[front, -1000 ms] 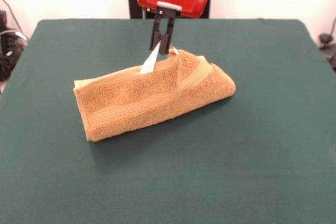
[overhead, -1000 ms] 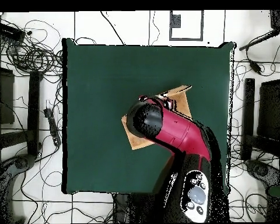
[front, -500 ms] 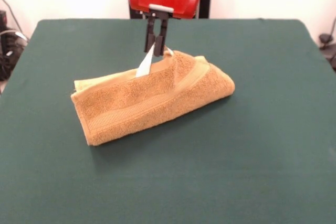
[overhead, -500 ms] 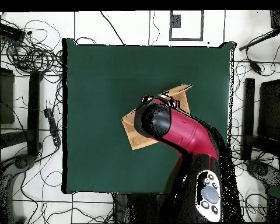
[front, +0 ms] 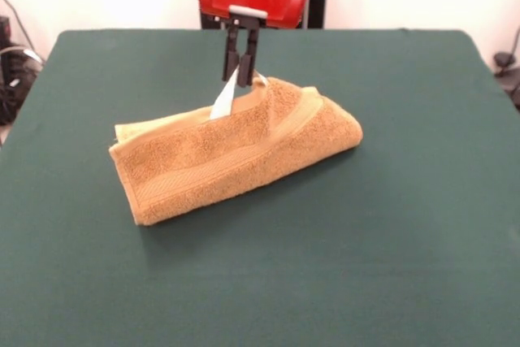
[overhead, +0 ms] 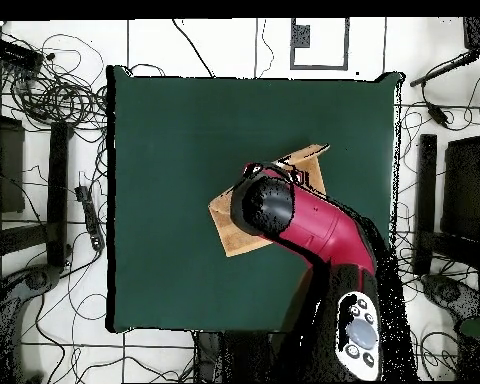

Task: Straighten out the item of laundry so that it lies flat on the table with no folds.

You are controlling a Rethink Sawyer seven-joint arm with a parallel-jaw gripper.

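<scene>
The item of laundry [front: 236, 152] is an orange-tan towel folded over into a long roll-like bundle, lying slantwise near the middle of the dark green table [front: 390, 225]. Its white tag [front: 224, 97] sticks up at the far edge. My gripper [front: 242, 76] hangs from the red arm and is shut on the tag at the towel's far edge, holding that edge slightly raised. In the overhead view the arm [overhead: 304, 225] hides most of the towel [overhead: 229, 228], and only its two ends show.
Cables [overhead: 59, 95] and dark stands [overhead: 56, 195] surround the table on the floor. The table's rounded edges run well away from the towel on every side.
The gripper has shifted a little to the left since a second ago, drawing the towel's far edge with it. Over the last half second hardly anything has moved.
</scene>
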